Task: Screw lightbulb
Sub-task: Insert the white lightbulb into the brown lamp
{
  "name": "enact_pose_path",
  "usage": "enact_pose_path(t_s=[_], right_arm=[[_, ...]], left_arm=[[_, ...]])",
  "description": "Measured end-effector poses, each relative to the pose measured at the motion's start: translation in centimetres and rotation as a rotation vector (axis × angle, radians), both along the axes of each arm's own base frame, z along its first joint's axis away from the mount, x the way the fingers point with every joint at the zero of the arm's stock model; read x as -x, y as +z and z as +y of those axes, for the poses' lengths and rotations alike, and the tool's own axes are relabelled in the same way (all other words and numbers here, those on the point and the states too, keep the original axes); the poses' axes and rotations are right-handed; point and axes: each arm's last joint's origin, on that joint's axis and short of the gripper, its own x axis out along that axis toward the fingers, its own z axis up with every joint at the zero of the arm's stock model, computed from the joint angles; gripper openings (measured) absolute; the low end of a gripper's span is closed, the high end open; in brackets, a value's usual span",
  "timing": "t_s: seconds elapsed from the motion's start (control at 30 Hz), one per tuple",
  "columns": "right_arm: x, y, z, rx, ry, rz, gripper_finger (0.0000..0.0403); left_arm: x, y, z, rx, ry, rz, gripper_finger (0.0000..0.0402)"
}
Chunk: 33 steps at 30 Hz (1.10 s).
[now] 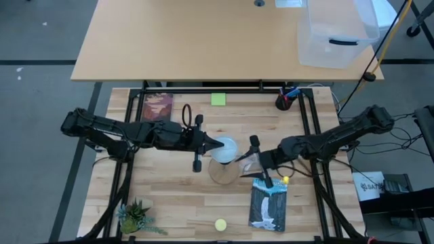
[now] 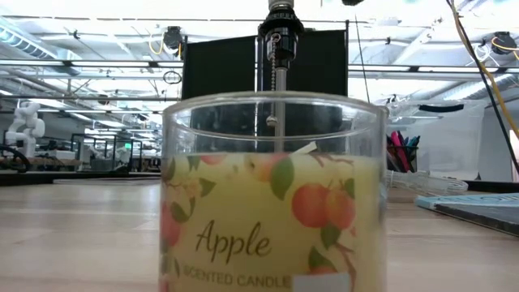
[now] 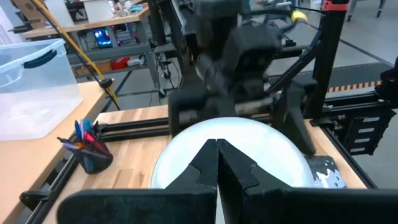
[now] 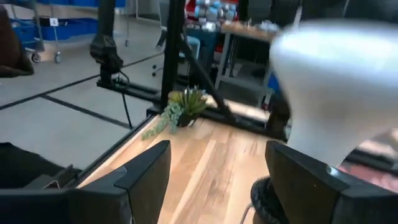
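While its two dark fingers press together into a closed wedge, the left hand [image 1: 218, 144] rests its tip against the smooth white globe of the lightbulb [image 1: 226, 148], near the middle of the pale wooden tabletop [image 1: 169, 196]. In the left wrist view those matte black fingers [image 3: 211, 168] meet with no gap, and the frosted dome [image 3: 261, 146] swells round and even behind them.

From the other side, the right hand [image 1: 249, 161] stands with its fingers spread fairly wide, holding nothing, just beside the bulb. In the right wrist view the blocky black fingers [image 4: 146, 168] frame bare wood grain, and the bulb [image 4: 336, 93] looms to one side, its globe tapering down toward a dark ring below; whether it touches a finger I cannot tell.

Under the bulb lies a round wooden base [image 1: 222, 170], flat and light-toned. Just in front of the right hand sits a dark rectangular book [image 1: 268, 205] with a white pattern, and a small yellow disc [image 1: 220, 224] lies near the tabletop's front edge. A spiky green potted plant [image 1: 133, 217] stands at the front left corner, a brown book [image 1: 156, 107] and a green square note [image 1: 218, 99] at the back, with a dark pen cup [image 1: 285, 102] by the right rail. In the low view a clear glass jar candle [image 2: 276, 195], pale yellow wax with printed apples, fills the frame.
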Motion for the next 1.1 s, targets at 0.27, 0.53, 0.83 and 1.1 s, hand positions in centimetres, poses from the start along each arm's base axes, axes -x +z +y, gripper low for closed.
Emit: enact_pose_path(t_s=[0.27, 0.53, 0.83, 1.1], right_arm=[[2.1, 2.1, 0.6, 0.195, -0.263, -0.121, 0.0256], [0.7, 1.6, 0.4, 0.329, -0.323, -0.173, 0.0256], [0.6, 1.4, 0.3, 0.413, -0.398, -0.159, 0.0256], [0.6, 1.4, 0.6, 0.419, -0.336, -0.175, 0.0256]], left_arm=[[0.0, 0.0, 0.0, -0.001, 0.000, 0.001, 0.0000], [0.0, 0.0, 0.0, -0.003, 0.000, 0.001, 0.0000], [0.0, 0.0, 0.1, 0.008, 0.007, 0.001, 0.0000], [-0.1, 0.0, 0.4, 0.007, 0.016, 0.001, 0.0000]])
